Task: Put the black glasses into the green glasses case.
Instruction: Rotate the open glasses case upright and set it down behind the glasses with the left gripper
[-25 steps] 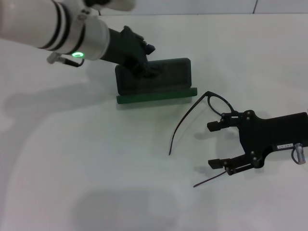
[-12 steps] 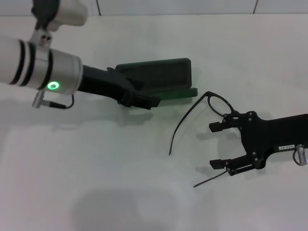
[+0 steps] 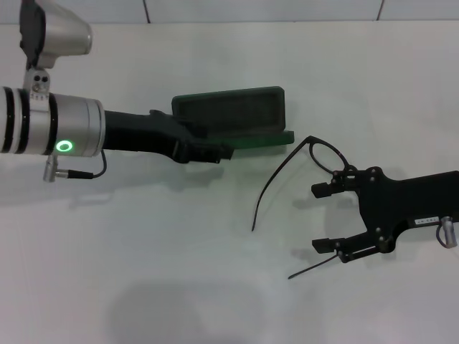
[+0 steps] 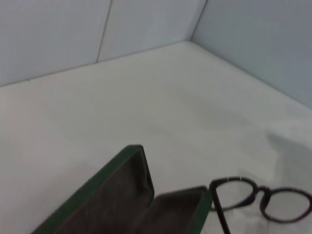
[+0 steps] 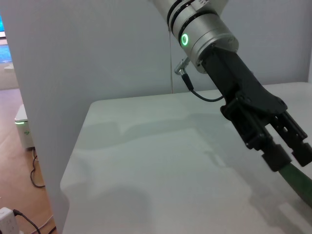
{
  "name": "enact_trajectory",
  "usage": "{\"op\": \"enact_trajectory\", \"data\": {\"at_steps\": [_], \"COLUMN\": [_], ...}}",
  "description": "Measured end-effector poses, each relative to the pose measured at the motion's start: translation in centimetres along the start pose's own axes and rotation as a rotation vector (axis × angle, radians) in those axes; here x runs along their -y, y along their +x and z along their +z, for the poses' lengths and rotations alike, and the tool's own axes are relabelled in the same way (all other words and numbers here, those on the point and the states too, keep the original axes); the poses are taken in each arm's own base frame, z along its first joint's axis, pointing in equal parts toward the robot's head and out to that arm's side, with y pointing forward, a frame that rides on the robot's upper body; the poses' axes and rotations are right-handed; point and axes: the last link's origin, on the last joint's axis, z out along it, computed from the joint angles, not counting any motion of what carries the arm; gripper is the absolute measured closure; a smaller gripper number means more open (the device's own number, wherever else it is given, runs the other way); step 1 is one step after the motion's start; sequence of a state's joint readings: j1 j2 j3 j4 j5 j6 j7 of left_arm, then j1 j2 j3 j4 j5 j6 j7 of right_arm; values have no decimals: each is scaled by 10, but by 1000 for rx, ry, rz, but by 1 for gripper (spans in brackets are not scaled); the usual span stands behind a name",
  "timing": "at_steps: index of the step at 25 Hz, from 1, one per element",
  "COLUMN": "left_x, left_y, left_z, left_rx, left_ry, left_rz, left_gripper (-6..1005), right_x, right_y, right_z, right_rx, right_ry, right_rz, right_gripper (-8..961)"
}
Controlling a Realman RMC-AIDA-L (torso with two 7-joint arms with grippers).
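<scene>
The green glasses case [image 3: 229,111] lies open at the table's middle back, its lid standing up behind the base. Its dark lining shows in the left wrist view [image 4: 122,204]. The black glasses [image 3: 321,152] lie unfolded to the right of the case, one temple arm pointing toward me; they also show in the left wrist view [image 4: 263,200]. My right gripper [image 3: 320,217] is open and low over the glasses' near half, hiding part of the frame. My left gripper [image 3: 224,152] is open and empty just in front of the case's left half; it also shows in the right wrist view [image 5: 292,151].
The white table [image 3: 143,272] carries nothing else in view. In the right wrist view its left edge [image 5: 73,161] ends beside a white wall, with a floor and cables beyond.
My left gripper has drawn back off the case lid toward the front and left, leaving the case open. The right gripper and the glasses have hardly moved.
</scene>
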State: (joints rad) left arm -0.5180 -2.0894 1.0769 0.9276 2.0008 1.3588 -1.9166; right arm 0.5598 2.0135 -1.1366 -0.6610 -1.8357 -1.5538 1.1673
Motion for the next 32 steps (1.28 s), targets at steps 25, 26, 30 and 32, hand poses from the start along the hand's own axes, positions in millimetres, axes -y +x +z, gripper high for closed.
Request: {"op": "enact_trajectory", "data": {"at_steps": [25, 26, 30, 32], "left_x": [10, 10, 9, 8], "left_y": [-24, -25, -29, -33], "left_z": [2, 2, 1, 1], "left_rx": [-27, -27, -28, -31], "left_ry": [29, 28, 24, 21], "left_rz": [-47, -48, -46, -47], "left_gripper": [279, 279, 280, 281], "right_x": [-1, -1, -1, -1], "right_y": [1, 1, 1, 1], "right_z": [0, 0, 0, 0], "right_rx": [-1, -1, 0, 1], "right_ry": [-2, -2, -1, -1], "right_rz": [2, 2, 2, 2], "right_gripper": [96, 96, 96, 96]}}
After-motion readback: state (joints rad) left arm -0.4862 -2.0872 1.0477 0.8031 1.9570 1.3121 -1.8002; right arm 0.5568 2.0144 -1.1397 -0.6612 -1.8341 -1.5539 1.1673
